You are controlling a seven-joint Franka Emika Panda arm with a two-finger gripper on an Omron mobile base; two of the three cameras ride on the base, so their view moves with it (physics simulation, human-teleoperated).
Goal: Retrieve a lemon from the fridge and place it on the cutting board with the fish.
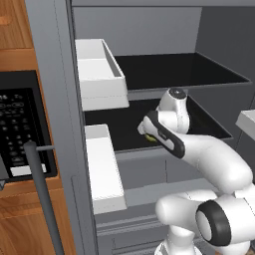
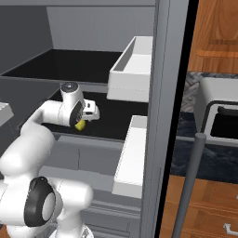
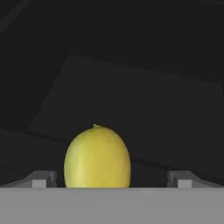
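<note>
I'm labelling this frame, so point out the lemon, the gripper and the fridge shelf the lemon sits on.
lemon (image 3: 97, 157): hand view, middle of its yellow skin.
gripper (image 3: 111, 179): hand view, midway between the two open fingertips.
fridge shelf (image 2: 116, 118): right base view, bare dark surface right of the hand.

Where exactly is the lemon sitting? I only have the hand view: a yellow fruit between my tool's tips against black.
Observer: The lemon lies on the fridge's lower dark shelf, near its front edge.
Operator: Is anything beside the arm that I could bump?
Observer: Yes, white door bins hang on the open door to the arm's left, one above the other.
Operator: Is the tool closed on it?
Observer: No. The tool is open, its tips apart on either side of the lemon.
</note>
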